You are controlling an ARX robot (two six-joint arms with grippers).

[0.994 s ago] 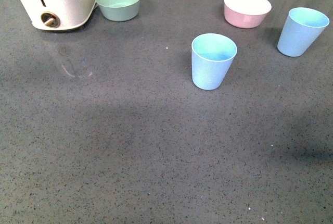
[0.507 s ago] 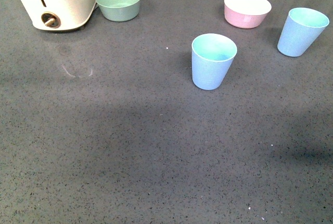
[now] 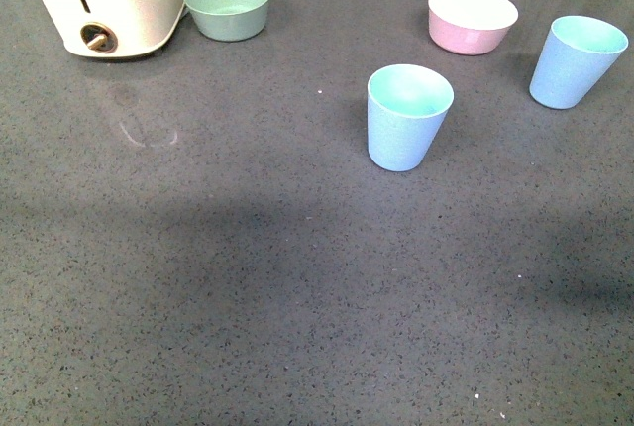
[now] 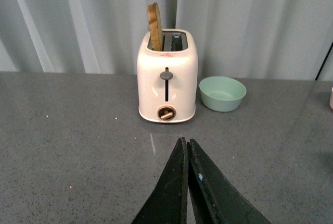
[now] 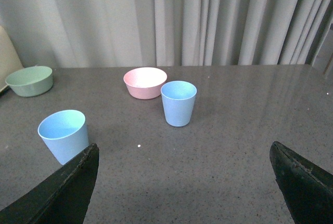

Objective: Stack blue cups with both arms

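Black fingers of the left pincer (image 4: 186, 140) lie pressed together with only a hairline between them, and I see nothing gripped in them. They hang over the bare grey surface (image 4: 78, 146). Straight ahead of that pincer, well apart from it, stands the toaster (image 4: 167, 83) with a brown slab (image 4: 155, 22) upright in one slot. The green bowl (image 4: 222, 94) sits just beside the toaster.

The right pincer (image 5: 183, 148) is spread wide, one finger at each edge of my wrist picture. It holds nothing and touches nothing. The right cup (image 5: 178, 103) stands upright ahead of it, roughly in line with the gap between its fingers and clear of both. The pink bowl (image 5: 145, 83) is just behind that cup, further from the pincer. The middle cup (image 5: 63, 135) is upright too, off toward the left arm's side. It looks near one fingertip, though I cannot tell how close.

From my front camera the two cups stand well apart, mouths up and not stacked, and the pink bowl sits further back between them.
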